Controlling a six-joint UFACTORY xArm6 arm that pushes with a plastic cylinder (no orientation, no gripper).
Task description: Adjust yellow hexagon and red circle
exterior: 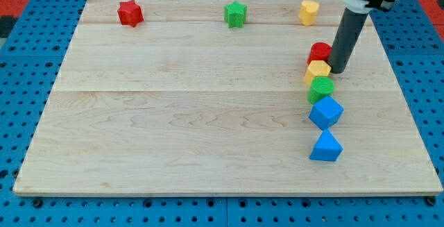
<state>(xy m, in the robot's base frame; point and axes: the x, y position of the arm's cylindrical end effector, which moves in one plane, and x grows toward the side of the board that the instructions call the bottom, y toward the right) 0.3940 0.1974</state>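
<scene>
Your dark rod's tip [338, 70] sits tight beside the red circle [319, 51] and yellow hexagon [318, 69]; the wooden board's [173, 116] left lies open.

Counted on the wooden board [173, 116]: eight blocks in all, two of each colour
- red: star [130, 12], circle [319, 51]
- green: star [236, 14], circle [322, 87]
- yellow: heart [309, 11], hexagon [318, 69]
- blue: cube [326, 112], triangle [326, 147]
</scene>
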